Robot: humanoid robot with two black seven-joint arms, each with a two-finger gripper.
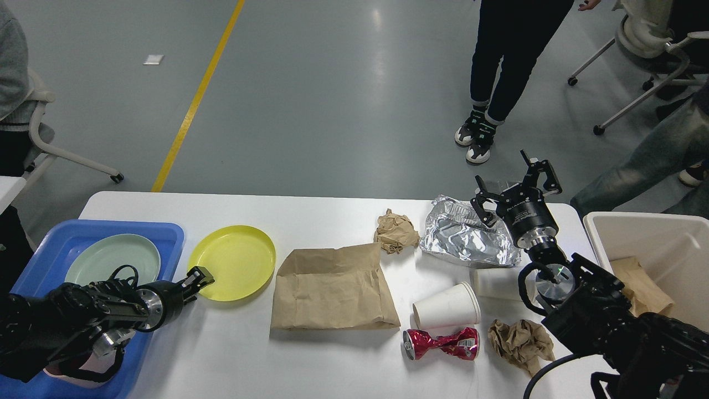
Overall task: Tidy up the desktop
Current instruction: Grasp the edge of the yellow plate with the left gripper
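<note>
Left gripper (198, 276) is sitting at the yellow plate's (232, 262) 7 o'clock rim; whether it is gripping, cannot tell. Right gripper (517, 187) is hovering spread open over the foil (465, 238). The surface (310, 210) is filling the view's lower half. Risk: a thin rim hold is likely slipping on lift, dropping the plate short of the tray (160, 233).

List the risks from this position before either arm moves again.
1. The left gripper sits at the near rim of the yellow plate, beside the blue tray; a shallow grip could let the plate slip or skid.
2. The right gripper hangs open over the foil sheet; dragging the foil could roll the tipped paper cups lying just in front of it.
</note>
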